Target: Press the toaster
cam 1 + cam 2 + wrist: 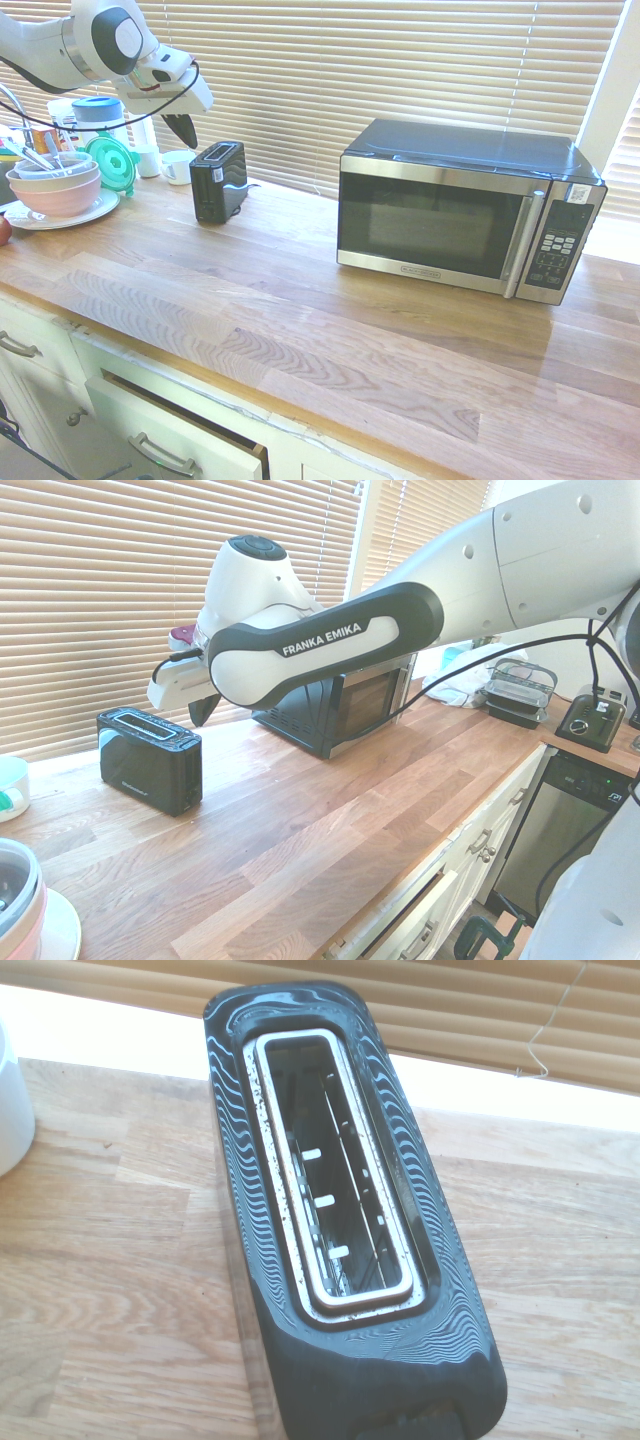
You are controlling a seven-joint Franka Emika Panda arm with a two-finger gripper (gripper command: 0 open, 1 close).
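**First exterior view: arm hovers over kitchen toaster**

Bowls (58, 188) crowd the wooden counter's (330, 330) left end. The gripper (184, 128), fingers pinched together and empty, hangs just above the black toaster (218, 180); a microwave (465, 210) sits right, before closed blinds (400, 70).

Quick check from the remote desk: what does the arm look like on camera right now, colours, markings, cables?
The arm is glossy white with rounded links and grey joint caps. One link has a black underside printed FRANKA EMIKA in white. A thin black cable loops along it to the wrist. The gripper has a white body and dark, tapering fingers.
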